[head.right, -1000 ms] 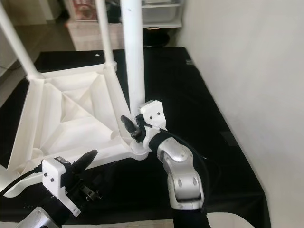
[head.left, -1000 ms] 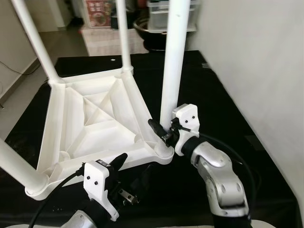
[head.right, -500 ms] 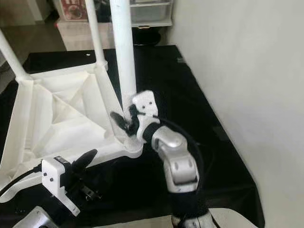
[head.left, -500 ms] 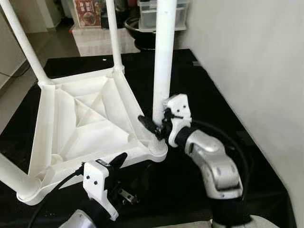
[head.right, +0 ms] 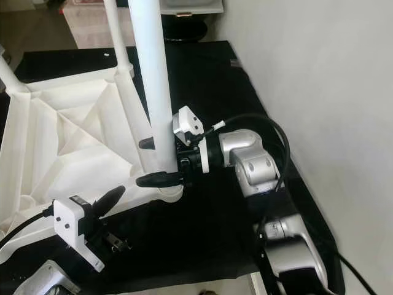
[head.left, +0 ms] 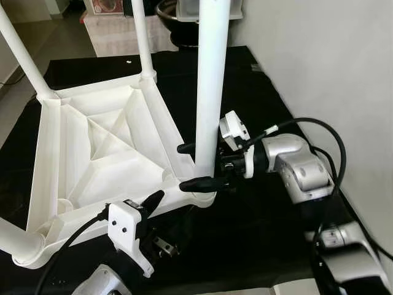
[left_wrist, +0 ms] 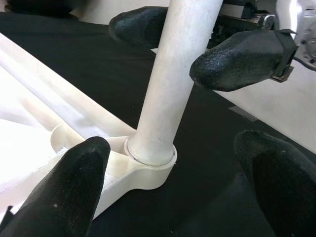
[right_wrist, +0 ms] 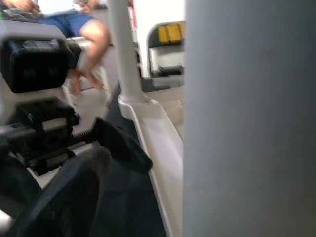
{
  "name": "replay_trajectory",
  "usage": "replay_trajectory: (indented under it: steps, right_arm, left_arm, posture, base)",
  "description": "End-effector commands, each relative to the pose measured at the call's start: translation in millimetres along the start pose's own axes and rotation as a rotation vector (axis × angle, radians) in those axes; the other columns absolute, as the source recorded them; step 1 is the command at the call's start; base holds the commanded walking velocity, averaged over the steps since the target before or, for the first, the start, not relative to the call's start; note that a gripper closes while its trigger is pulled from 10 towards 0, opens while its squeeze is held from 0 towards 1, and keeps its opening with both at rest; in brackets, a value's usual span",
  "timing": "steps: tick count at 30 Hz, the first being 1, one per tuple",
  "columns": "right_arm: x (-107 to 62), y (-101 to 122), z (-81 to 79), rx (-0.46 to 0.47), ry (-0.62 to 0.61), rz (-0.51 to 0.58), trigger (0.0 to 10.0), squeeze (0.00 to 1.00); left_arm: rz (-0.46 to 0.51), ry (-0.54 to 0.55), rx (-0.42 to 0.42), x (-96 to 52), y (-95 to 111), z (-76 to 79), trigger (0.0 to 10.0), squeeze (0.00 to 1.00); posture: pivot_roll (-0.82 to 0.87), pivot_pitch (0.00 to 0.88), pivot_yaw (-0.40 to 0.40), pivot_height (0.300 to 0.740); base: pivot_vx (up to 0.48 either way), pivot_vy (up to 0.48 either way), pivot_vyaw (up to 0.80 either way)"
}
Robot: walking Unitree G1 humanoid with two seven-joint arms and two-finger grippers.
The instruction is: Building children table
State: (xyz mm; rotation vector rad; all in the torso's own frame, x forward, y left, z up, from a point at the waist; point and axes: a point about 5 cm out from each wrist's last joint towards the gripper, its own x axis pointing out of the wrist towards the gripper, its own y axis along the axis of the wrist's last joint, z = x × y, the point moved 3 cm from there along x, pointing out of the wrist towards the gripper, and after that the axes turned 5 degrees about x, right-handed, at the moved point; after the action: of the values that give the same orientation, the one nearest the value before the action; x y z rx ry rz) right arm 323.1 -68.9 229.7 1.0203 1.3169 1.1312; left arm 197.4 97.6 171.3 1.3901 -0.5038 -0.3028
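The white plastic children's table point(head.left: 98, 147) lies upside down on a black cloth, its legs pointing up. My right gripper point(head.left: 193, 166) reaches in from the right and is shut on the near-right leg point(head.left: 207, 92) just above its socket point(head.left: 199, 195). One finger point(head.left: 198, 183) lies in front of the leg and the other point(head.left: 185, 148) behind it. My left gripper point(left_wrist: 173, 182) is low at the front, just short of that corner. It is open, its fingers point(left_wrist: 74, 187) spread wide, and the leg base point(left_wrist: 150, 153) is ahead between them.
A pale wall point(head.left: 319, 61) runs close along the right. The black cloth point(head.left: 258, 233) covers the worktop around the table. Storage bins and a dark bowl point(head.left: 178, 12) stand at the far end. A person's bare legs point(right_wrist: 86, 34) are in the background.
My right arm has swung out to the right and its wrist has turned, so the fingers now lie level across the leg. The camera has shifted. The left gripper holds its place.
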Motion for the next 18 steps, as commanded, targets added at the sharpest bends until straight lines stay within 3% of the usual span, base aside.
replay_trajectory:
  steps: [1, 6, 7, 8, 9, 10, 18]
  right_arm:
    - [7.5, -6, -2.9, 0.039, 0.098, -0.001, 10.0, 0.0]
    - [5.7, -14, -0.6, 0.088, 0.142, -0.014, 10.0, 0.0]
    - [4.8, -19, -0.3, 0.102, 0.15, -0.025, 8.0, 0.0]
    - [4.8, -19, -0.3, 0.102, 0.15, -0.025, 8.0, 0.0]
    - [3.9, -23, 0.2, 0.116, 0.156, -0.034, 3.5, 0.0]
    - [3.1, -27, 0.4, 0.129, 0.158, -0.047, 0.0, 0.0]
    - [0.6, -34, 4.3, 0.141, 0.153, -0.054, 0.0, 0.0]
  left_arm:
    - [-0.008, 0.002, 0.0, -1.7, 0, 1.8, 10.0, 0.0]
    - [-0.007, 0.005, 0.0, -1.8, 0, 1.9, 10.0, 0.0]
    - [-0.007, 0.006, 0.0, -1.8, 0, 1.8, 10.0, 0.0]
    - [-0.007, 0.006, 0.0, -1.8, 0, 1.8, 10.0, 0.0]
    - [-0.007, 0.007, 0.0, -1.8, 0, 1.8, 10.0, 0.0]
    - [-0.008, 0.007, 0.0, -1.9, 0, 1.8, 10.0, 0.0]
    - [-0.008, 0.008, 0.0, -2.3, 0, 2.0, 10.0, 0.0]
  posture:
    - [0.09, 0.158, -0.045, 0.74]
    - [0.09, 0.158, -0.047, 0.74]
    - [0.09, 0.158, -0.047, 0.74]
    - [0.09, 0.158, -0.047, 0.74]
    - [0.09, 0.158, -0.047, 0.74]
    - [0.09, 0.158, -0.047, 0.74]
    - [0.09, 0.158, -0.044, 0.74]
  base:
    - [0.0, 0.0, 0.0]
    - [0.0, 0.0, 0.0]
    - [0.0, 0.0, 0.0]
    - [0.0, 0.0, 0.0]
    - [0.0, 0.0, 0.0]
    - [0.0, 0.0, 0.0]
    - [0.0, 0.0, 0.0]
